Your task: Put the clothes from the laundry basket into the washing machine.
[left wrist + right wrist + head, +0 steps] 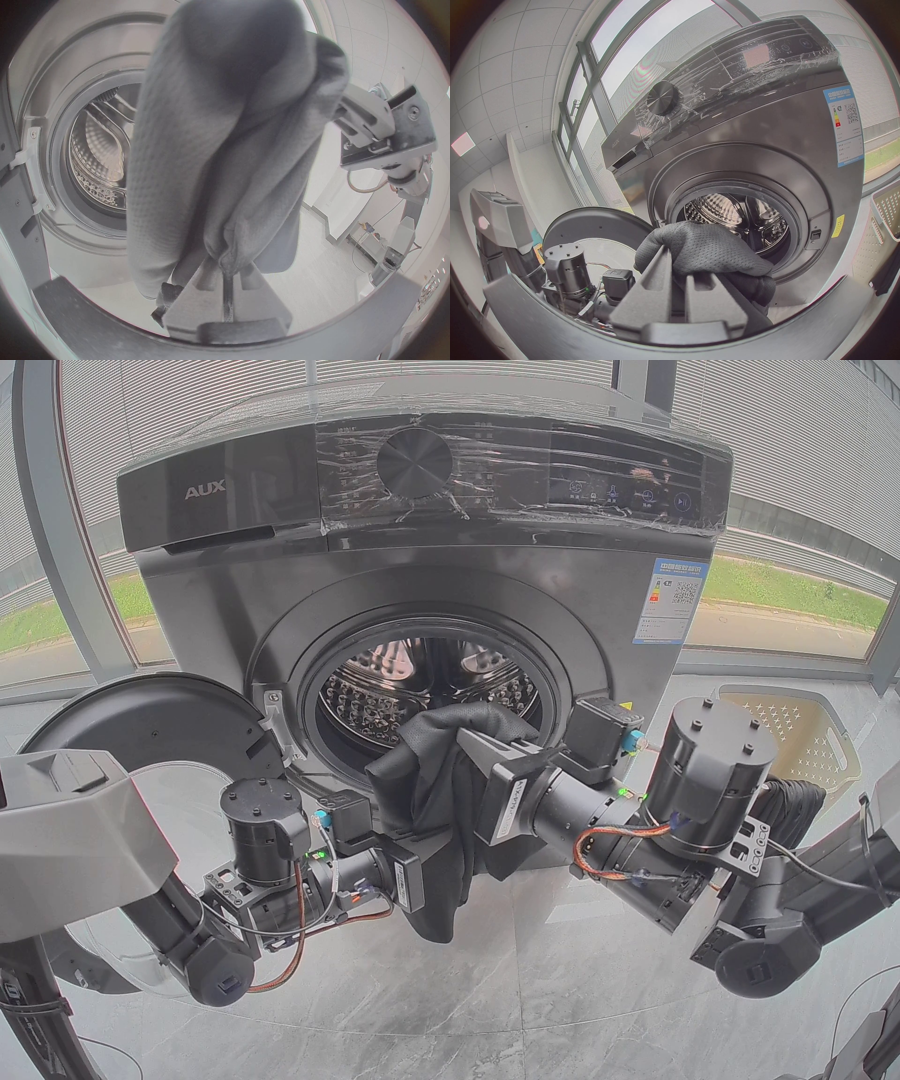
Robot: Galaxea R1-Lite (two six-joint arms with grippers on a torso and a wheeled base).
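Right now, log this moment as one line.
left gripper: shut on dark garment | right gripper: shut on dark garment | washing machine door: open

A pale grey, glossy stone-tiled floor (562,979) carries everything here; a dark grey front-loading metal washing machine (422,576) stands directly on it, upright, its round opening facing the robot; a cream perforated plastic laundry basket (797,735) sits on the tiles just beside the washing machine, on the robot's right of it; in front of the washing machine the tiles show faint veining and thin joint lines.
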